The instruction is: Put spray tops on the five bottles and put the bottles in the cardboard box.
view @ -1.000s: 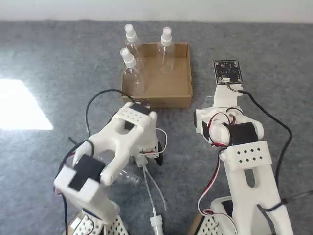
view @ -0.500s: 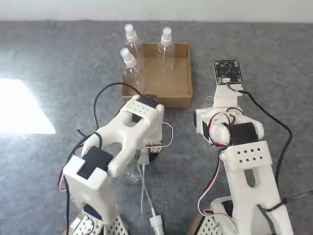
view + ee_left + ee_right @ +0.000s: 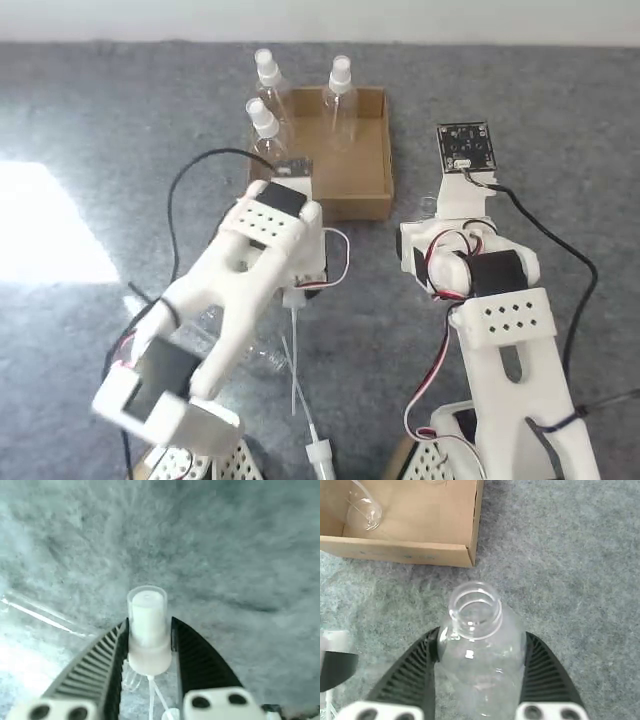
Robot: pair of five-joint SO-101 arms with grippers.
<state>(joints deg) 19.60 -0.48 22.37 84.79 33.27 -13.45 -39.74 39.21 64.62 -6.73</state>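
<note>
**Fingers (image 3: 107,660) clamped on both arms; work past the halfway mark**

High view: the cardboard box (image 3: 360,165) holds three capped bottles (image 3: 340,95), all upright. The left arm (image 3: 265,250) stands just in front of the box, and the right arm (image 3: 480,270) is off the box's near right corner. A spare spray top (image 3: 318,458) lies on the carpet (image 3: 90,120) between the arm bases. What appears to be a clear bottle (image 3: 265,355) lies beside the left arm, partly hidden.

Left wrist view: the left gripper (image 3: 148,625) pinches a spray top (image 3: 147,607) by its collar. Its dip tube (image 3: 156,697) hangs below, above the carpet.

Right wrist view: the right gripper (image 3: 482,636) grasps an uncapped bottle (image 3: 475,652) at the shoulder. It is upright with the mouth open, near the box's corner.

Assessment: three bottles are finished. The fourth awaits the top now in hand. The fifth set looks untouched, so two cappings and two placements are outstanding.
</note>
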